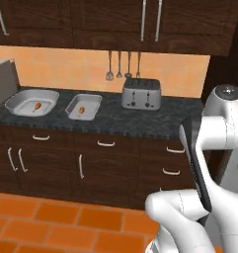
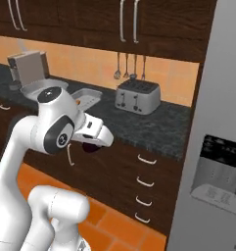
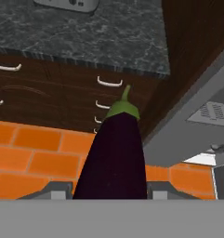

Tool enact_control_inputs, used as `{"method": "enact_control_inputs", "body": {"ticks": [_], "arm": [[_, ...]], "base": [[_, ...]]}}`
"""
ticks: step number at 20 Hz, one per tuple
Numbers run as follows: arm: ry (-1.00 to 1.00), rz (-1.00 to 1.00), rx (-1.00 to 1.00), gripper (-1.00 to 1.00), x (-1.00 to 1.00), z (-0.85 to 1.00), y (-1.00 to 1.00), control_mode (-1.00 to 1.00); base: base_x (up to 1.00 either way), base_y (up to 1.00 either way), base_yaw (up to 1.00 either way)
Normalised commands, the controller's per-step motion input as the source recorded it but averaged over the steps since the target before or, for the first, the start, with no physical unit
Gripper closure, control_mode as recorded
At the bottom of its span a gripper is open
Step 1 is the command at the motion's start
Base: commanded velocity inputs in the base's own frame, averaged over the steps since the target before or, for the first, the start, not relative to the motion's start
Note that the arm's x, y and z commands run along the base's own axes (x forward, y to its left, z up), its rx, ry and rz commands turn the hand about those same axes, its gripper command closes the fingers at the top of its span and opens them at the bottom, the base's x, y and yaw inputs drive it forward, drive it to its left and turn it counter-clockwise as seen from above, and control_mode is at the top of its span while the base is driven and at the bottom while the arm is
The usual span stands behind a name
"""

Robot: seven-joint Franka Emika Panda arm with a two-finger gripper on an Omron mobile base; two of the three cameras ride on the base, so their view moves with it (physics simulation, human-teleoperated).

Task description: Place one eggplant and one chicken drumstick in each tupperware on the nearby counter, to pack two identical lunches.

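Observation:
My gripper (image 3: 108,191) is shut on an eggplant (image 3: 115,153), dark purple with a green cap, which points toward the drawers below the counter (image 3: 108,37). From the right base view the gripper (image 2: 93,145) hangs in front of the drawers, the eggplant (image 2: 92,147) a dark lump under it. On the counter (image 1: 115,121) at the left stand the two tupperware: a wide tub (image 1: 22,105) holding a chicken drumstick (image 1: 37,106), and a smaller tray (image 1: 92,105) with another drumstick (image 1: 82,110). Both containers lie left of and beyond the gripper.
A silver toaster (image 1: 141,93) stands on the counter right of the tray, with utensils (image 1: 119,65) hanging on the wall behind it. A grey fridge (image 2: 212,162) closes off the right side. A boxy grey appliance (image 1: 3,79) sits at the far left. Orange tiled floor (image 1: 66,222) lies below.

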Motion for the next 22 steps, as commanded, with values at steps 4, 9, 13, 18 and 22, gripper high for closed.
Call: {"method": "enact_control_inputs", "body": {"ticks": [4, 9, 13, 18, 22], "arm": [[0.0, 0.0, 0.0, 1.0, 0.0, 0.0, 0.0, 1.0], [0.0, 0.0, 0.0, 1.0, 0.0, 0.0, 0.0, 1.0], [0.0, 0.0, 0.0, 1.0, 0.0, 0.0, 0.0, 1.0], [0.0, 0.0, 0.0, 1.0, 0.0, 0.0, 0.0, 1.0], [0.0, 0.0, 0.0, 1.0, 0.0, 0.0, 0.0, 1.0]], "base": [[0.98, 1.0, -0.16], [0.96, 1.0, -0.19], [1.0, 1.0, -0.17], [1.0, 0.97, -0.13], [1.0, 0.41, -0.13]]}}
